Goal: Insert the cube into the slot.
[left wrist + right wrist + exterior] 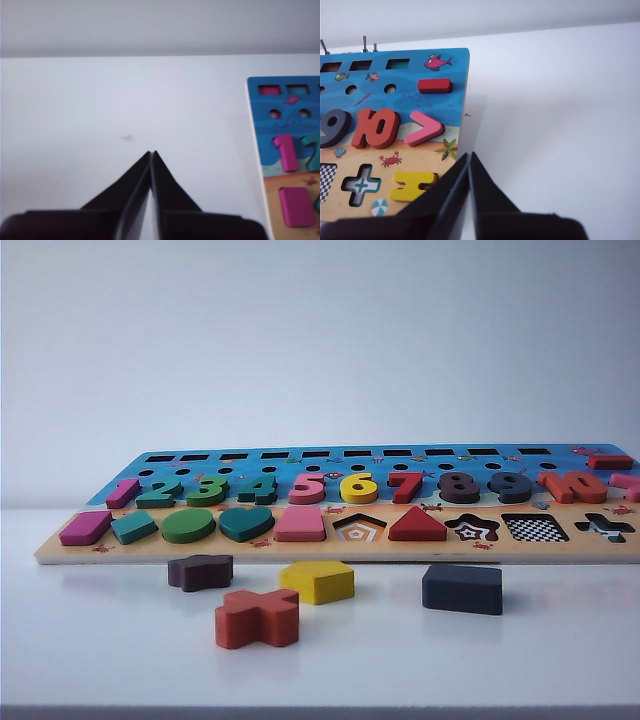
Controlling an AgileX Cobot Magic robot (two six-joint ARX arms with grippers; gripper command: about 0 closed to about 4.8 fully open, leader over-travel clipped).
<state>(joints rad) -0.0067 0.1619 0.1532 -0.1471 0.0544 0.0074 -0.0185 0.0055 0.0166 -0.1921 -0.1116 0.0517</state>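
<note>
The white table carries the puzzle board, and four loose pieces lie close together in front of it, so a careless reach could grab the brown star, red cross or yellow pentagon instead. The cube lies on the table just before the checkered slot. The left hand and right hand are both closed and empty, poised off the board's two ends, well apart from the cube.

Cube: dark navy, flat on counter, before board. Slot: square checkerboard recess, vacant.
</note>
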